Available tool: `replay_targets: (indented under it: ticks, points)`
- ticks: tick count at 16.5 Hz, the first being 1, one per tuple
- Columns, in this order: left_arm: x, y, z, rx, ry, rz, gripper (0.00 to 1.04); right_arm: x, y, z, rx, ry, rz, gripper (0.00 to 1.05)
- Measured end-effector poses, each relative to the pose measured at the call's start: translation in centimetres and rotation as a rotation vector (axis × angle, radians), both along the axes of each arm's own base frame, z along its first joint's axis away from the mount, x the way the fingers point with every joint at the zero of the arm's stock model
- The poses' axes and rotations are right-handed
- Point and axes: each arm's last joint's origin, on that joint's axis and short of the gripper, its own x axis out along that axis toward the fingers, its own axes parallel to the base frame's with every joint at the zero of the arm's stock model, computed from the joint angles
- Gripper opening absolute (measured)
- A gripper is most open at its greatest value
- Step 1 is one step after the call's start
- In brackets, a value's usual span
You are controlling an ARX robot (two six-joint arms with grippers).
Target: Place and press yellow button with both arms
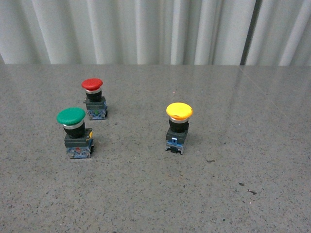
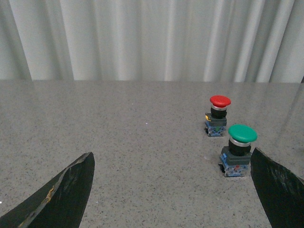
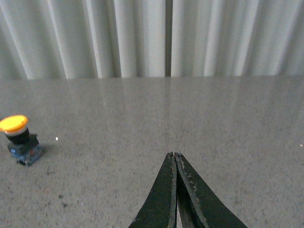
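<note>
Yellow button stands upright, cap up — left jaws spread, right jaws pressed together.

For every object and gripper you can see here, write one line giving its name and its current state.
yellow button: upright on the table, apart from the others, untouched
green button: upright, untouched
red button: upright behind the green one, untouched
left gripper: open, fingers wide apart, holding nothing
right gripper: shut, fingertips together, holding nothing
table: grey, speckled, bearing all three buttons
</note>
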Motion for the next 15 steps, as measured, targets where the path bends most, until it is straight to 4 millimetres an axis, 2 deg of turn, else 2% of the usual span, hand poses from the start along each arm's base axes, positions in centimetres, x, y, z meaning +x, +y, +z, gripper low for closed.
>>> replay_targets:
  ticks: [7, 15]
  points:
    - [0.0, 0.0, 0.0, 0.0, 0.0, 0.0, 0.98, 0.0, 0.0, -0.02, 0.0, 0.003, 0.0, 0.02]
    - [0.0, 0.0, 0.0, 0.0, 0.0, 0.0, 0.98, 0.0, 0.0, -0.02, 0.0, 0.003, 0.0, 0.9]
